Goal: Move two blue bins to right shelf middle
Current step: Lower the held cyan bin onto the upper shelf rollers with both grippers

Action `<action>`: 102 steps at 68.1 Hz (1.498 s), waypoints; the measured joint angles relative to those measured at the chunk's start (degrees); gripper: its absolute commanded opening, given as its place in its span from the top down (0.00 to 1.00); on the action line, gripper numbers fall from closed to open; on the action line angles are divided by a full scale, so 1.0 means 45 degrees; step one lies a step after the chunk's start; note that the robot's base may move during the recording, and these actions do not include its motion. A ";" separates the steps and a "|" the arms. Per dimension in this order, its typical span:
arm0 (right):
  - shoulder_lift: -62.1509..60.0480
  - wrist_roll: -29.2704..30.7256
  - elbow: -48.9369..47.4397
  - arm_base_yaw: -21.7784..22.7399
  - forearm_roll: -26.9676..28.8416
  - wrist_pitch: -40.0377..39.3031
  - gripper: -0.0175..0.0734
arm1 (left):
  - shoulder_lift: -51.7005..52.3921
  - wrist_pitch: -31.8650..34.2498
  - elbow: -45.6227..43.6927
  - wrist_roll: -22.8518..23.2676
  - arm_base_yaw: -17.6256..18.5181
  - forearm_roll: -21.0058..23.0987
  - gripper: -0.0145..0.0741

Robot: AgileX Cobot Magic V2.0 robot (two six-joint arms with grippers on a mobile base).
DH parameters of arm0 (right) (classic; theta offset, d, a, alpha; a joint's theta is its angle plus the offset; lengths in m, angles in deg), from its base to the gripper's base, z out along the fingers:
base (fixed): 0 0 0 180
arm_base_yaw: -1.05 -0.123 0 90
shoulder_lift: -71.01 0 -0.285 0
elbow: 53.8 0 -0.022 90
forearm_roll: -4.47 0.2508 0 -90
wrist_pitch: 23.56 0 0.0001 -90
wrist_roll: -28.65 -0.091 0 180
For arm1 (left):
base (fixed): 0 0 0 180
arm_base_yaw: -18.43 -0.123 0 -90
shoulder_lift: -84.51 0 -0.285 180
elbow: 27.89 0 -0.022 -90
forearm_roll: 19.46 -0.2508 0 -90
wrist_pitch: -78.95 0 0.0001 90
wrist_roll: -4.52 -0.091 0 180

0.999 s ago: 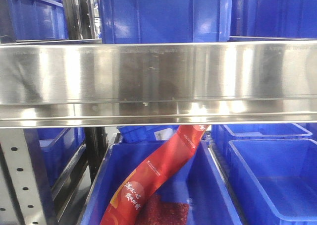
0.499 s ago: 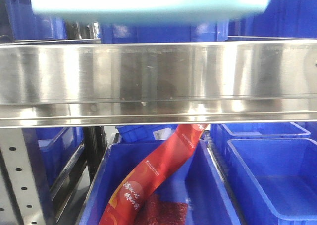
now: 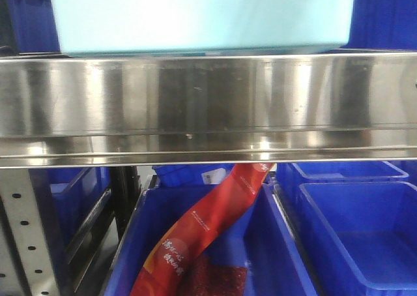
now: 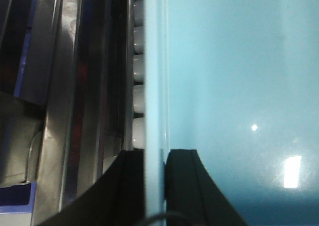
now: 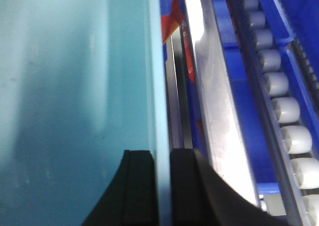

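A light blue bin [image 3: 202, 15] fills the top of the front view, just above the steel shelf beam [image 3: 208, 107]. My left gripper [image 4: 154, 154] is shut on the bin's left wall [image 4: 152, 61], one black finger on each side of the thin rim. On the opposite side my right gripper [image 5: 163, 154] is shut on the right wall [image 5: 155, 61] in the same way. The bin's pale inner face [image 4: 234, 86] [image 5: 75, 76] takes up most of both wrist views. Neither gripper shows in the front view.
Dark blue bins [image 3: 358, 231] stand on the level below, and the middle one [image 3: 280, 244] holds a red bag [image 3: 208, 224]. White shelf rollers [image 4: 138, 86] [image 5: 286, 109] run beside the held bin. A perforated steel post [image 3: 26, 231] stands at lower left.
The light blue bin has come down into the front view, from out of sight to covering the dark blue bins on the upper shelf.
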 measured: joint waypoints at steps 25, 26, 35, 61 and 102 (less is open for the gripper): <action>0.0056 -0.0027 -0.0074 -0.0046 -0.0033 -0.0894 0.47 | 0.0000 0.0484 -0.0098 0.0000 0.0000 0.0195 0.36; 0.0055 -0.0027 -0.0074 -0.0046 -0.0033 -0.0894 0.47 | 0.0000 0.0484 -0.0098 0.0000 0.0000 0.0195 0.36; -0.0156 -0.0027 -0.0289 -0.0046 -0.0033 -0.0894 0.48 | 0.0000 0.0458 -0.0311 0.0000 0.0000 0.0195 0.43; -0.1181 0.0344 -0.0684 -0.0046 -0.0033 -0.1618 0.99 | 0.0851 0.0172 -0.1025 -0.0057 0.0023 0.0290 0.95; -0.5469 0.0669 0.7240 -0.0050 -0.0165 -0.9460 0.99 | 0.5972 0.8660 0.8326 -0.0360 0.0023 0.0972 0.95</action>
